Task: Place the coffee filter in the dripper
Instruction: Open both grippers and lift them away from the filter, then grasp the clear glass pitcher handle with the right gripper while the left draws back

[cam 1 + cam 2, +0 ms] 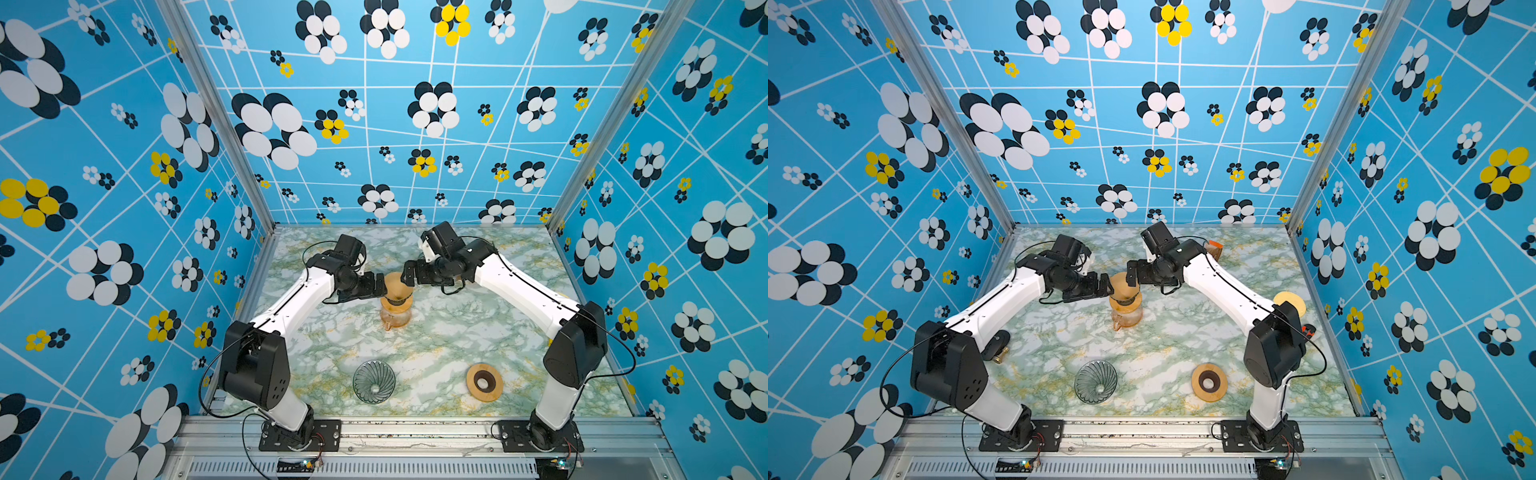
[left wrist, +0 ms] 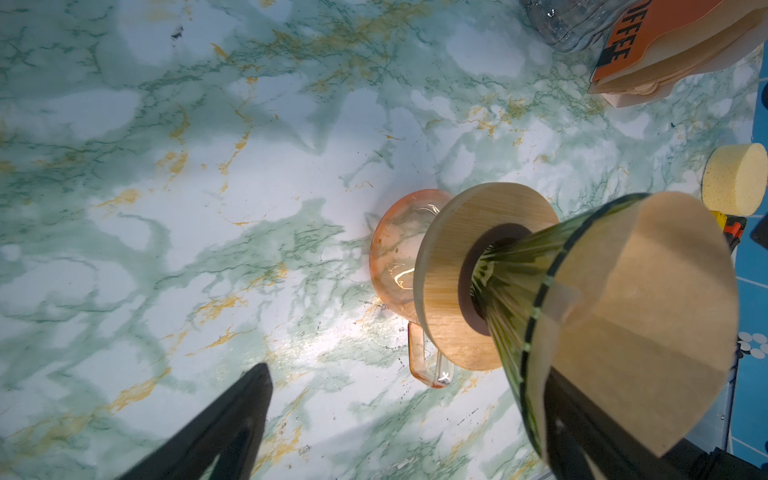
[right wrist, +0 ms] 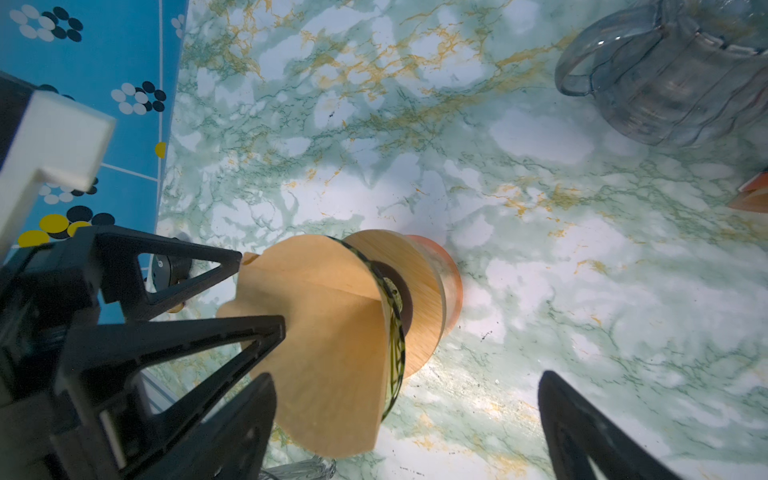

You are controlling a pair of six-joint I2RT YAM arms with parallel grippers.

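Note:
The brown paper coffee filter [image 1: 397,284] [image 1: 1120,286] sits as an open cone in the green-tinted glass dripper [image 2: 515,286], which rests in a wooden collar [image 2: 446,266] on an orange glass carafe [image 1: 395,318]. The filter [image 2: 648,316] [image 3: 328,332] stands up above the dripper's rim [image 3: 392,332]. My left gripper [image 1: 380,286] [image 2: 407,432] is open at the filter's left side, one finger behind the paper. My right gripper [image 1: 409,276] [image 3: 407,424] is open at its right side. Neither clamps anything.
A second clear ribbed dripper [image 1: 374,381] and a spare wooden ring [image 1: 484,382] lie near the table's front. A yellow sponge [image 1: 1289,301], a pack of filters [image 1: 1214,249] and a clear glass jug [image 3: 673,70] stand at the back right.

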